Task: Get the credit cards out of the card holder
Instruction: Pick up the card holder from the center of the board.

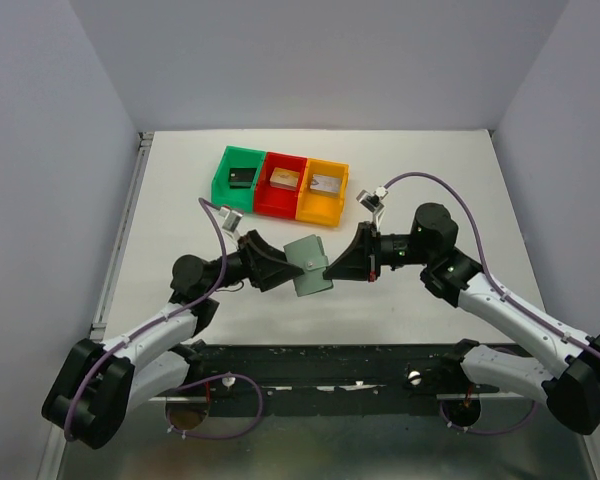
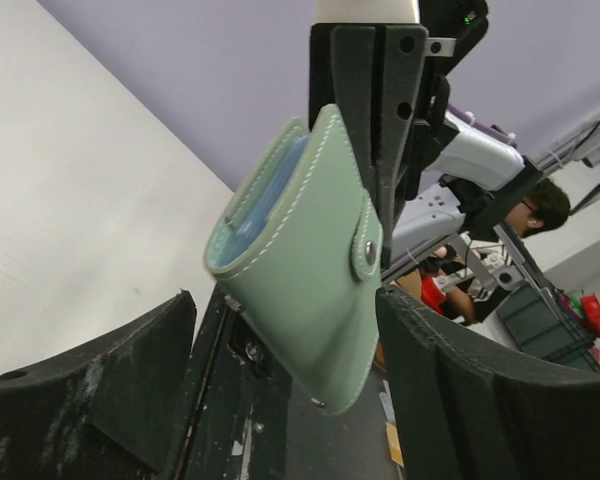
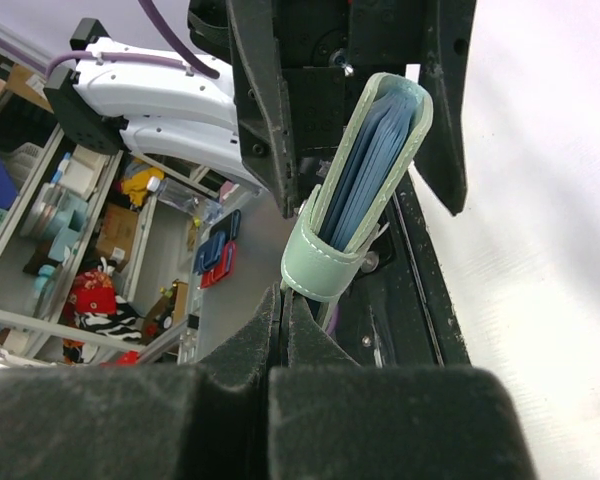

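The card holder (image 1: 308, 265), a grey-green wallet folded closed with a snap tab, hangs in the air between the two arms. My right gripper (image 1: 332, 265) is shut on its edge; in the right wrist view its tips (image 3: 283, 295) pinch the wallet (image 3: 365, 190) just below the tab. My left gripper (image 2: 285, 300) is open, and the card holder (image 2: 310, 250) hangs between its fingers with space on both sides. Pale blue inner pockets show at the open end. The credit cards are hidden from view.
Green (image 1: 239, 175), red (image 1: 282, 183) and orange (image 1: 323, 189) bins stand in a row behind the arms, each holding a small piece. The table's black front rail (image 1: 330, 360) runs below the wallet. Grey walls close in the left, right and back.
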Tool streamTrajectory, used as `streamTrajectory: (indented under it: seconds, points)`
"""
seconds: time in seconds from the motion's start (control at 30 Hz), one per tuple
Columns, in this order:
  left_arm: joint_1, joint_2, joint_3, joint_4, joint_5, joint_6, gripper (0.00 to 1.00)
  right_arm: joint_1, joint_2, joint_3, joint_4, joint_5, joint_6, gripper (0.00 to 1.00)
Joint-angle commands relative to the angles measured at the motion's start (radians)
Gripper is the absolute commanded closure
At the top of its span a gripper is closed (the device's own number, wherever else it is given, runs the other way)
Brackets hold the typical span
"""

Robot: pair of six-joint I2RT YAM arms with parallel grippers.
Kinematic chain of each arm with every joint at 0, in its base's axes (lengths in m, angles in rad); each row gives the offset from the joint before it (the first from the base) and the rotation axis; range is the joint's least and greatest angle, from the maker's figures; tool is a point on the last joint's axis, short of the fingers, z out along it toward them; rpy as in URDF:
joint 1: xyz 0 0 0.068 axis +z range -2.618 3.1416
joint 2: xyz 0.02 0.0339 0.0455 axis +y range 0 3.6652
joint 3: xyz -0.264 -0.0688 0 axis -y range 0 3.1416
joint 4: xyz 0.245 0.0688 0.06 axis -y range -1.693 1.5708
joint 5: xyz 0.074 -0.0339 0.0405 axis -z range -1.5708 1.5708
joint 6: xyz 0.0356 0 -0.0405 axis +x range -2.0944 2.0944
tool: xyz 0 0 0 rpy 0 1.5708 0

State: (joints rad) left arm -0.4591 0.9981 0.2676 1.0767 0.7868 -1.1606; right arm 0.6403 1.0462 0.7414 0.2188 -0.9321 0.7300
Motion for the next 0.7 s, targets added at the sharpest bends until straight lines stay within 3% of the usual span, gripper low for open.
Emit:
streamTrajectory:
  seconds: [0.0, 0.3, 0.5, 0.67]
  points:
    - [-0.026, 0.042, 0.041, 0.167, 0.026, -0.046, 0.21, 0.005, 0.002, 0.023, 0.045, -0.036, 0.005, 1.00]
    - [-0.023, 0.034, 0.047, 0.232, 0.011, -0.088, 0.23, 0.007, -0.014, -0.014, 0.037, -0.031, -0.018, 1.00]
    - [-0.023, 0.016, 0.050, 0.229, 0.002, -0.085, 0.40, 0.005, -0.009, -0.028, 0.036, -0.022, -0.026, 1.00]
    - [-0.018, -0.013, 0.042, 0.181, -0.012, -0.062, 0.46, 0.005, -0.006, -0.033, 0.031, -0.020, -0.032, 1.00]
